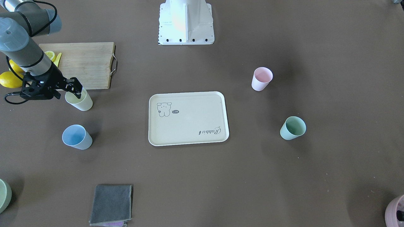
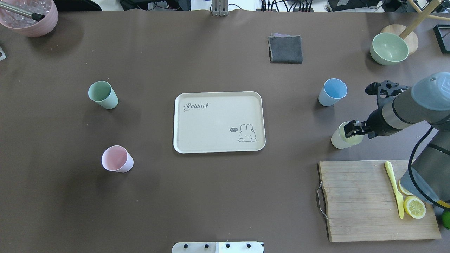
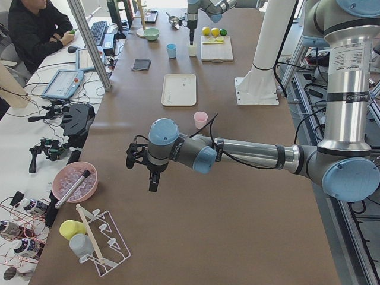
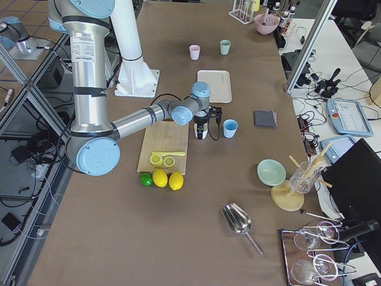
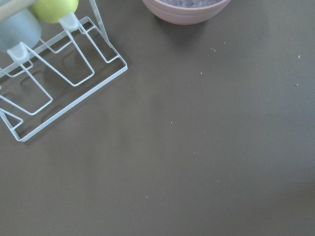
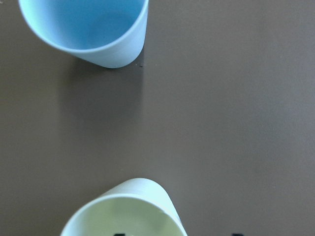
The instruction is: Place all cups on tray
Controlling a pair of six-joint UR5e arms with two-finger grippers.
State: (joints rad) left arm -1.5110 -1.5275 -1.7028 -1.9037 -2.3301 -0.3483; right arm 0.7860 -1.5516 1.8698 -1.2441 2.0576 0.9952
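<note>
The four cups are matte, tapered, handleless tumblers, all upright on the brown table [image 2: 218, 196] and none on the tray [image 2: 218, 119]. The tray is a flat cream rectangle with rounded corners and a raised rim, printed with a rabbit and "Rabbit" script.

The yellow cup [image 2: 338, 141] stands well off the tray's right side. The right gripper [image 2: 351, 130] is at its rim with jaws apart: one finger appears to hang inside the cup and one outside, and neither presses the wall. The blue cup [image 2: 332, 92] is also right of the tray, farther from the robot. The green cup [image 2: 102, 95] and pink cup [image 2: 117, 159] stand well left of the tray, the pink one nearer the robot.

Beyond the yellow cup from the tray lies a wooden board [image 2: 358, 200] with a metal handle. It carries lemon slices [image 2: 415, 206] and a yellow knife [image 2: 394, 188]. A folded grey cloth [image 2: 285, 49] lies past the tray's far edge. Farther right is a round green bowl [image 2: 388, 47].

Far left of the tray, a pink pot [image 2: 33, 24] holds clear chunks. The left gripper [image 3: 153, 183] hangs near it over bare table; I cannot tell how its jaws stand.
</note>
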